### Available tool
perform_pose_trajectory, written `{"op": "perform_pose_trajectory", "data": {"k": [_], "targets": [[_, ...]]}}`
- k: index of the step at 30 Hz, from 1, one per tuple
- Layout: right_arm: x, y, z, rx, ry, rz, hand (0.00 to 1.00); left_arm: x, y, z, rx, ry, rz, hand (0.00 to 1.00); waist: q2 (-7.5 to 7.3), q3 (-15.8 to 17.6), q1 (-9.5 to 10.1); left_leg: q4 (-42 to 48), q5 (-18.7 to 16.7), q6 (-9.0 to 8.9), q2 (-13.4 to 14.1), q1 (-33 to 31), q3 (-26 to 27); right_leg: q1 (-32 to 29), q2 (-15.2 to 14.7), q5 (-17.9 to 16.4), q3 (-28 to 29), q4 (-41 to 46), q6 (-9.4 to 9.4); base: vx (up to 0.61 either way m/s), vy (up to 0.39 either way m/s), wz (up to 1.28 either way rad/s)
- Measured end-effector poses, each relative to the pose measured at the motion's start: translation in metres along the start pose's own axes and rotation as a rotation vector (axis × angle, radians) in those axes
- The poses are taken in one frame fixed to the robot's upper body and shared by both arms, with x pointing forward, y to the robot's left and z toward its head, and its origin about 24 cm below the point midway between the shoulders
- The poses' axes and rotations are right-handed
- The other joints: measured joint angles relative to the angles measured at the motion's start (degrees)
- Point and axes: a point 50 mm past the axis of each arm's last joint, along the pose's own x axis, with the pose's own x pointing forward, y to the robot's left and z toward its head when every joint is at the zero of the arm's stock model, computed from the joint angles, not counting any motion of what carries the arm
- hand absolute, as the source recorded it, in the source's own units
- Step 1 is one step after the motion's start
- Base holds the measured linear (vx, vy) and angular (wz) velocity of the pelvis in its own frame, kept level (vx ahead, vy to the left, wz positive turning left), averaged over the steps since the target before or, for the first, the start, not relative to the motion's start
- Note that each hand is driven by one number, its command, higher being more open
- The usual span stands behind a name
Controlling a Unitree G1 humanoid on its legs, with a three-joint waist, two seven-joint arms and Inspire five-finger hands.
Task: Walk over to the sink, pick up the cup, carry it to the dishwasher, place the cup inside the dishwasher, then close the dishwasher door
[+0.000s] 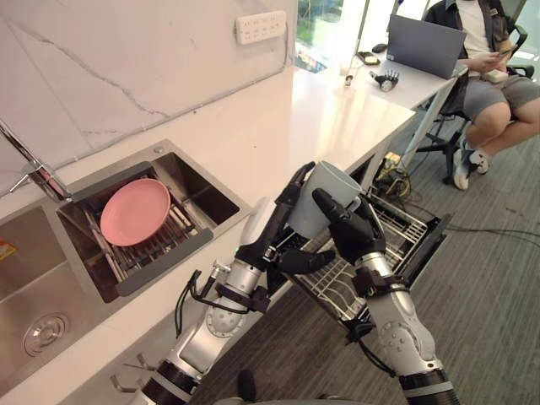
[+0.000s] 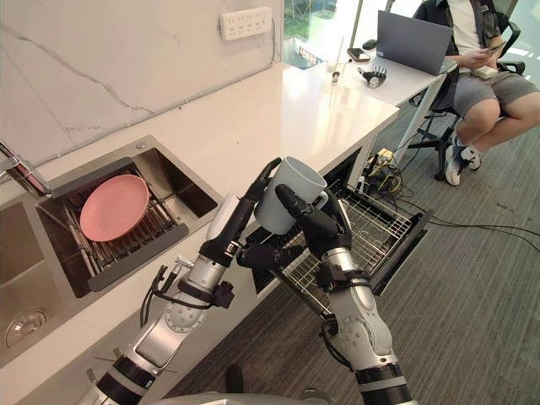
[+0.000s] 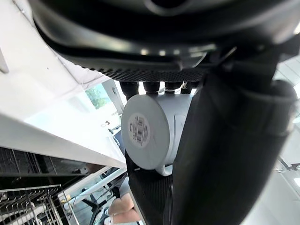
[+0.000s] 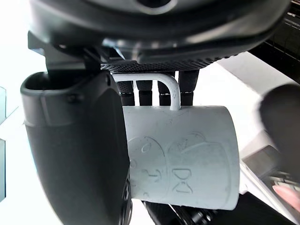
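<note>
Left eye view puts the cup (image 1: 331,190) up in the air between both hands, clear of the worktop (image 1: 278,126). The left hand (image 1: 268,232) has its fingers (image 3: 130,88) along the far side of the cup and its thumb open below it. The right hand (image 1: 359,236) grips the other side, with its thumb laid across the front wall. In the right wrist view the cup's handle (image 4: 171,91) sits against the right fingers (image 4: 140,96), so I read only the right hand as clamped on the cup.

Directly below the fingers, and a little beyond them, is the pulled-out dishwasher rack (image 1: 396,232), with the open dishwasher door (image 1: 430,245) under it. The sink (image 1: 34,278) and its pink plate (image 1: 135,211) are well off to the left of the fingers.

My judgement is that the carry is nearly done and the lowering comes next.

- **Slipping:** the glazed wall looks slick. If one hand lets go before the other has a firm hold, the cup could twist out and drop onto the wire rack.
- **Catching the handle:** it could snag on my right fingers at release and tip the cup over.
- **Striking the rack:** coming down too steeply could knock the rim against the rack's tines.
- **The person:** someone is seated (image 1: 498,84) beyond the fingers, so I would keep my swings small.
</note>
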Motion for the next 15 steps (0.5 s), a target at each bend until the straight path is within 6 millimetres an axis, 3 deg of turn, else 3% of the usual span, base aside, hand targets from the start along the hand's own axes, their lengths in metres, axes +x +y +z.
{"op": "perform_pose_trajectory", "data": {"k": [6, 10, 15], "targets": [[0.000, -0.010, 0.009, -0.011, -0.080, -0.157, 0.00, -0.006, -0.009, -0.001, -0.019, 0.016, -0.035, 1.00, 0.04, 0.0, 0.03, 0.0, 0.0, 0.00, 0.1, -0.1, 0.1, -0.1, 0.0, 0.0, 0.1, 0.0, 0.01, 0.00, 0.000, -0.01], [-0.001, -0.027, 0.034, -0.111, -0.232, -0.327, 0.00, -0.013, -0.017, 0.000, -0.043, 0.024, -0.064, 1.00, 0.04, 0.0, 0.02, 0.0, 0.0, 0.00, 0.0, -0.1, 0.1, -0.1, 0.0, 0.1, 0.1, 0.0, 0.06, 0.00, 0.000, 0.00], [-0.015, -0.054, 0.063, -0.213, -0.393, -0.541, 0.00, -0.011, -0.011, 0.009, -0.137, -0.003, -0.046, 1.00, 0.05, 0.0, -0.24, 0.0, 0.0, 0.00, 0.1, -0.1, 0.2, -0.1, 0.0, 0.1, 0.1, 0.0, 0.03, 0.00, 0.000, 0.00]]}}
